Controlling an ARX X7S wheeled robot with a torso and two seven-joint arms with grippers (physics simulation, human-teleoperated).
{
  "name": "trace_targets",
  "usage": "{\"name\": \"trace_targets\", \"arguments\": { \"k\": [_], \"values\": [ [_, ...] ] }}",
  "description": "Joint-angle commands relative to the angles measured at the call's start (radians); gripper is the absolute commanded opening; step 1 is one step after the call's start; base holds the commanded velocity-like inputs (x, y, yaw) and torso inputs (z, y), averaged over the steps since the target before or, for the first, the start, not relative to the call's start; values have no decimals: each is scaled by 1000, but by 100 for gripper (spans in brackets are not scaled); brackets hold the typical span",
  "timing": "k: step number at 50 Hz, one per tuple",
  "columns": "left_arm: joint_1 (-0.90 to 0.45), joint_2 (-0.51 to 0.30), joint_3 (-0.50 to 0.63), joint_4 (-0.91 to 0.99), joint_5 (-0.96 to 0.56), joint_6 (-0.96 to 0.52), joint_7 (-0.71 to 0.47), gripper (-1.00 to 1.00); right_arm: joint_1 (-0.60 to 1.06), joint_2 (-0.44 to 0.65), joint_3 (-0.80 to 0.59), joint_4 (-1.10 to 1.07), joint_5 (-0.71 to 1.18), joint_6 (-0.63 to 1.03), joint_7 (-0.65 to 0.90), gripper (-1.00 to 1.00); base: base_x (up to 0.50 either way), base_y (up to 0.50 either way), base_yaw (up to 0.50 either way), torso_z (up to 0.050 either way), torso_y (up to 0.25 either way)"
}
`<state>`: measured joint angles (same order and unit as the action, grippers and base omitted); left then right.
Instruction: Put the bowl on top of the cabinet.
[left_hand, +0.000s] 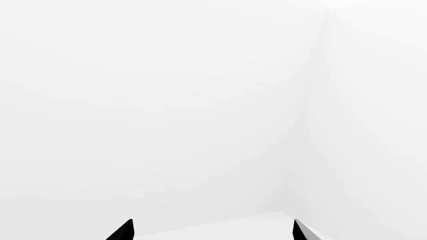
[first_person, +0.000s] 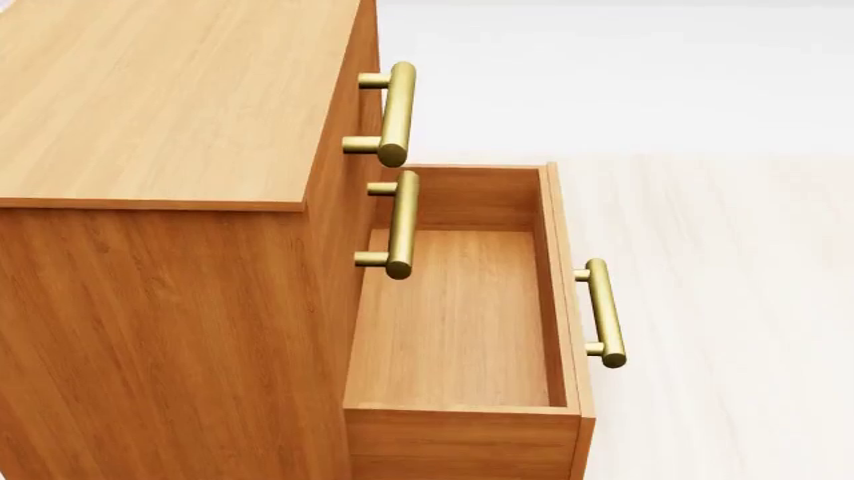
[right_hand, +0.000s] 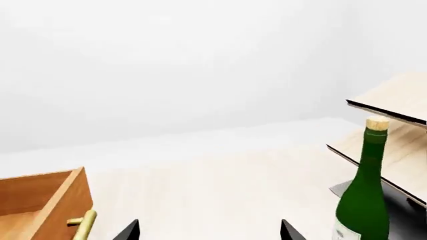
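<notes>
From the head camera we recorded the tall orange-brown wooden drawer cabinet (first_person: 160, 100) filling the left of the view, its flat top bare. Its front face turned toward the right of the frame and carried two brass cylindrical bar handles, an upper one (first_person: 395, 112) and a second (first_person: 400, 224) just below it. A lower drawer (first_person: 461, 320) stood pulled out, showing a plain wooden floor with nothing lying in it; its own brass bar handle (first_person: 603, 312) projected from the outer face. Beyond the drawer lay a pale wood-grain floor (first_person: 721, 300). Neither arm appeared in this view. We could find the small white patterned bowl in none of the three views, so we cannot tell where it was. In the left wrist view we observed only white walls meeting at a corner (left_hand: 300, 150) and the two dark tips of the left gripper (left_hand: 212, 231), set well apart with nothing between them. In the right wrist view the tips of the right gripper (right_hand: 210, 231) were likewise spread and empty, above the pale floor. A corner of the open drawer (right_hand: 47, 200) showed at one edge; at the other, a dark green glass bottle with a cork stopper (right_hand: 365, 190) stood upright beside pale tilted wooden boards (right_hand: 393, 125).
</notes>
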<state>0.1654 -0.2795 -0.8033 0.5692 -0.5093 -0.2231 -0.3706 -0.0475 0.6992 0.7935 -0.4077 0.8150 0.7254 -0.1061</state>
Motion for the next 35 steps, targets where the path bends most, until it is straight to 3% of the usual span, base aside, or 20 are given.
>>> {"name": "trace_targets", "arguments": {
  "k": [1, 6, 14, 35],
  "values": [
    [0, -2, 2, 0, -1, 0, -2, 100, 2, 210, -75, 98, 81, 180, -90, 100, 0, 0, 0, 0, 0],
    [0, -2, 3, -3, -1, 2, -2, 100, 3, 327, -234, 165, 96, 271, -165, 100, 0, 0, 0, 0, 0],
    [-1, -2, 2, -7, -4, 5, -2, 100, 6, 416, -338, 205, 109, 362, -190, 100, 0, 0, 0, 0, 0],
    [5, -3, 2, -3, -6, 5, -7, 100, 5, 472, -341, 222, 92, 373, -204, 100, 0, 0, 0, 0, 0]
  ]
}}
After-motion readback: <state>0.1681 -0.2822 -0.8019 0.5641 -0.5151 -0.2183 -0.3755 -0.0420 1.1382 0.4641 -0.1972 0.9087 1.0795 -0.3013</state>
